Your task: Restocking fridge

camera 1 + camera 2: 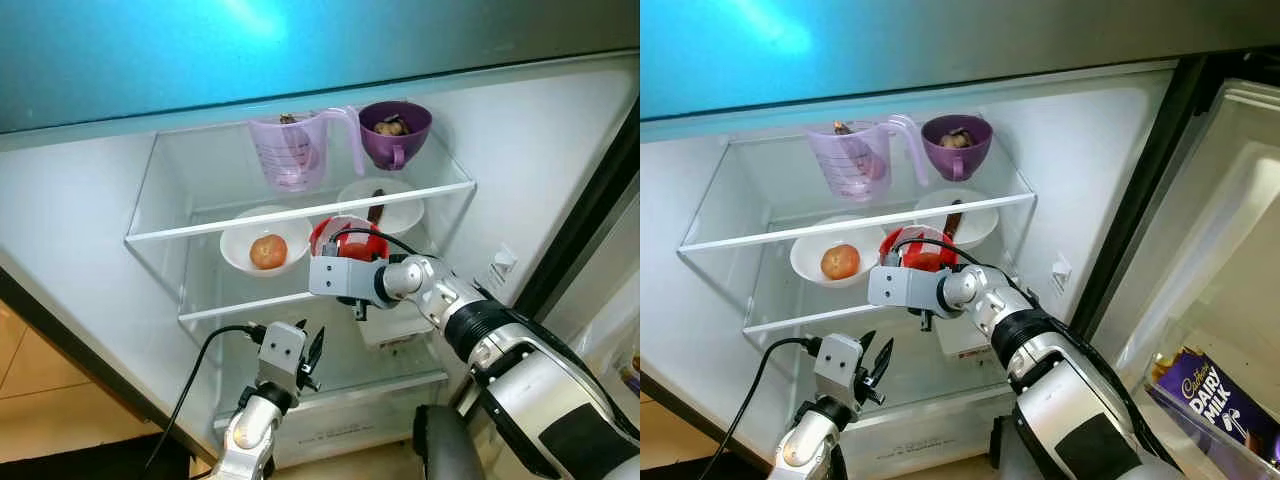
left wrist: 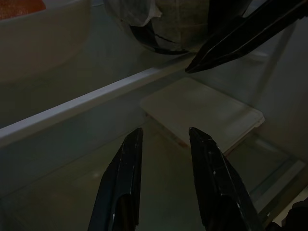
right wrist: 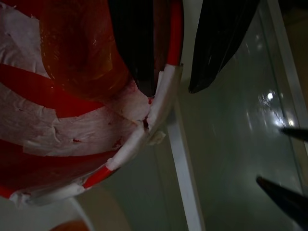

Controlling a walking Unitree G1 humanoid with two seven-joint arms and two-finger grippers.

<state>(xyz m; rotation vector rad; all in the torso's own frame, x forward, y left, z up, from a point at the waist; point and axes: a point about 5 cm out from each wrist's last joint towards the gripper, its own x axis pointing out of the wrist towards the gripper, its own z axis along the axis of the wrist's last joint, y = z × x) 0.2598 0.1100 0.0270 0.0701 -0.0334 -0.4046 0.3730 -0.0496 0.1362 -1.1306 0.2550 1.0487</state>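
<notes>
right gripper (image 3: 168, 72) is open astride the red bowl (image 1: 345, 238) rim, one finger inside | bowl is at the middle shelf (image 1: 240, 305) front edge | left gripper (image 2: 166, 144) is spread, empty, below the shelf

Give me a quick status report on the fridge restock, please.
Right hand open around red bowl rim at middle shelf. Left hand open below, holding nothing. White bowl with fruit close beside.

The red bowl (image 1: 345, 238), patched with white tape, sits at the near edge of the middle glass shelf (image 1: 240, 305) of the fridge, right of a white bowl (image 1: 262, 248) holding an orange fruit (image 1: 268, 251). One black finger (image 3: 139, 43) dips inside its rim, the other outside.
</notes>
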